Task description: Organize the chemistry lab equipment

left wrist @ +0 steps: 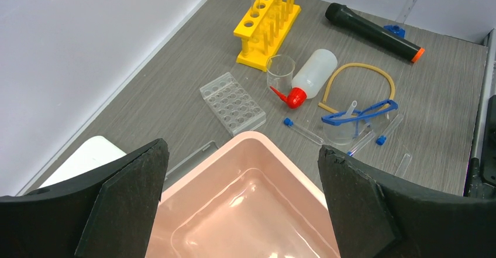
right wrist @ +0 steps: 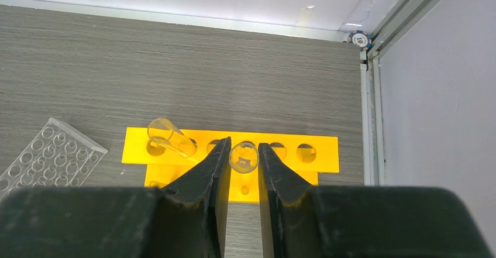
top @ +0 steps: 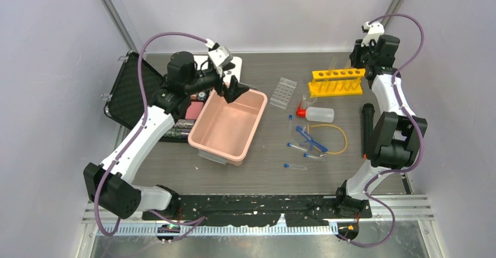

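Note:
My right gripper (right wrist: 243, 152) is shut on an upright clear test tube (right wrist: 244, 157), directly over the middle holes of the yellow tube rack (right wrist: 316, 152) (top: 336, 82). Another clear tube (right wrist: 172, 138) leans in the rack's second hole from the left. My left gripper (left wrist: 241, 147) (top: 231, 91) hangs wide open over the far corner of the pink tub (top: 228, 126), holding nothing. On the table lie the clear tube tray (top: 283, 92), the red-capped squeeze bottle (top: 319, 114), blue safety glasses (top: 310, 138), yellow tubing (top: 336, 132), a clear funnel (left wrist: 342, 130) and blue-capped tubes (top: 295, 166).
A small glass beaker (left wrist: 281, 71) stands by the bottle's red cap. A black torch (top: 367, 123) lies near the right arm. An open black case (top: 131, 94) sits at the left, with a white lid (left wrist: 88, 155) behind the tub. Walls close in at the back and sides.

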